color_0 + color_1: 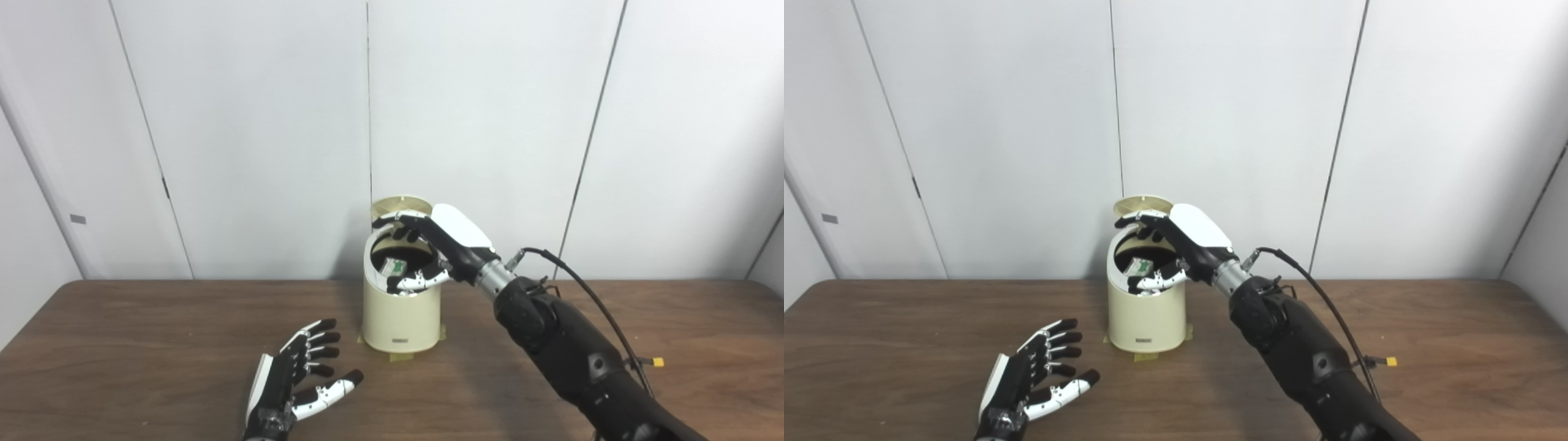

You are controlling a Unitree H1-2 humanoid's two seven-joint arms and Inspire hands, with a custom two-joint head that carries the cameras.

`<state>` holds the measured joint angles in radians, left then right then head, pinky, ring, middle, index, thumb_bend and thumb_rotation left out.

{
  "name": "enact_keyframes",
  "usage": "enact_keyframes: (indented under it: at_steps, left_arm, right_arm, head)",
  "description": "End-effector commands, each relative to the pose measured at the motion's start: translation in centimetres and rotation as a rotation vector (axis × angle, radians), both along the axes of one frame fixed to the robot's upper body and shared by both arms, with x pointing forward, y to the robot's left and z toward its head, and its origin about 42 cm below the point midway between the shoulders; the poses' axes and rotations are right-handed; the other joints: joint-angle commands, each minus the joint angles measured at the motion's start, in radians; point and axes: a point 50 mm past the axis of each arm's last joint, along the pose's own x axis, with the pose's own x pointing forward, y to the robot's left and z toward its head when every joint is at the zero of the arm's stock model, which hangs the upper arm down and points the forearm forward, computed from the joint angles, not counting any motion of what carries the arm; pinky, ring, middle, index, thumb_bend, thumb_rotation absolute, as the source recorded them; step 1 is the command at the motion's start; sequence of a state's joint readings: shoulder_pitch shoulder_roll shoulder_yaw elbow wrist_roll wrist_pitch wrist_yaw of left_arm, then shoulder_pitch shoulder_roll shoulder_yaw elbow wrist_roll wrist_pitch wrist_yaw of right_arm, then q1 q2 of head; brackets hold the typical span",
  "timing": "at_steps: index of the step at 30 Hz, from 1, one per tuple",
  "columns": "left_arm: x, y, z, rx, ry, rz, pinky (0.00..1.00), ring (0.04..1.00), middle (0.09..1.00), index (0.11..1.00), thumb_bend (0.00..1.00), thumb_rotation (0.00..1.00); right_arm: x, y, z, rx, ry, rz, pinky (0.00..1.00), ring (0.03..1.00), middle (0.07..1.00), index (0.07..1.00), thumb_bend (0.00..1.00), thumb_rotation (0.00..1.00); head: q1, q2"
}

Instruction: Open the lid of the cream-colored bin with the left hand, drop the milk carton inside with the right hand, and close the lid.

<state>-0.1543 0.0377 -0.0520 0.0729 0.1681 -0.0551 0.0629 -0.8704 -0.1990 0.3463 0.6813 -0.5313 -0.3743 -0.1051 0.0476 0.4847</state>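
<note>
Cream-coloured bin upright on the wooden table, its lid tipped up behind the rim. Right hand poised over the bin mouth, arm reaching in diagonally, wrist raised; fingers curl over the far rim, thumb toward the near rim, parted and holding nothing. Milk carton lies inside the bin, below the fingertips. Left hand hovers above the table, well apart from the bin, fingers spread and empty
</note>
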Motion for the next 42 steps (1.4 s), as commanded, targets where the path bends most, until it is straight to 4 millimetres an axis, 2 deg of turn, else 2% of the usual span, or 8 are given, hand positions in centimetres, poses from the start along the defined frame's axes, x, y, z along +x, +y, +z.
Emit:
enact_keyframes:
  at_steps: [1, 10, 14, 17, 20, 29, 40, 42]
  left_arm:
    - [0.7, -0.1, 1.4, 0.007, -0.059, -0.015, 0.6, 0.708, 0.763, 0.8, 0.71, 0.09]
    - [0.8, 0.0, 1.4, 0.022, -0.058, -0.01, 0.6, 0.703, 0.757, 0.798, 0.7, 0.1]
    - [0.9, 0.1, 1.5, 0.01, -0.061, -0.01, 0.59, 0.694, 0.752, 0.796, 0.71, 0.08]
    - [1.0, 0.3, 1.4, 0.011, -0.064, -0.01, 0.59, 0.695, 0.751, 0.794, 0.71, 0.08]
    - [1.1, 0.5, 1.3, 0.011, -0.065, -0.014, 0.6, 0.697, 0.752, 0.793, 0.71, 0.09]
    - [1.0, 0.9, 1.7, 0.005, -0.081, -0.028, 0.61, 0.698, 0.75, 0.795, 0.71, 0.1]
    - [0.8, 1.3, 2.8, 0.0, -0.121, -0.04, 0.62, 0.708, 0.75, 0.788, 0.72, 0.12]
    - [1.3, 1.3, 3.7, 0.003, -0.136, -0.05, 0.63, 0.726, 0.776, 0.807, 0.71, 0.18]
  right_arm:
    - [-0.1, -1.2, 3.2, 0.092, -0.129, -0.008, 0.61, 0.705, 0.747, 0.724, 0.87, 0.16]
    - [-2.8, -4.0, 3.9, 0.433, -0.161, -0.018, 0.38, 0.509, 0.654, 0.637, 0.83, 0.08]
    - [-5.1, -5.6, 2.2, 0.576, -0.15, -0.055, 0.28, 0.381, 0.58, 0.618, 0.82, 0.12]
    - [-7.0, -6.9, 0.5, 0.622, -0.111, -0.058, 0.26, 0.357, 0.576, 0.63, 0.8, 0.09]
    - [-8.7, -7.9, -1.0, 0.643, -0.065, -0.065, 0.26, 0.367, 0.595, 0.649, 0.79, 0.09]
    - [-13.2, -9.3, -5.0, 0.72, 0.177, -0.074, 0.46, 0.588, 0.734, 0.75, 0.83, 0.17]
    - [-14.8, -8.8, -7.0, 0.824, 0.227, -0.107, 0.49, 0.632, 0.756, 0.77, 0.8, 0.16]
    - [-14.8, -8.8, -7.2, 0.827, 0.231, -0.111, 0.5, 0.634, 0.753, 0.769, 0.8, 0.17]
  head:
    - [0.0, 0.001]
    - [-0.006, -0.001]
    - [0.0, -0.001]
    - [-0.006, -0.002]
    - [-0.009, -0.003]
    - [-0.017, -0.001]
    - [-0.019, -0.001]
    - [-0.014, -0.005]
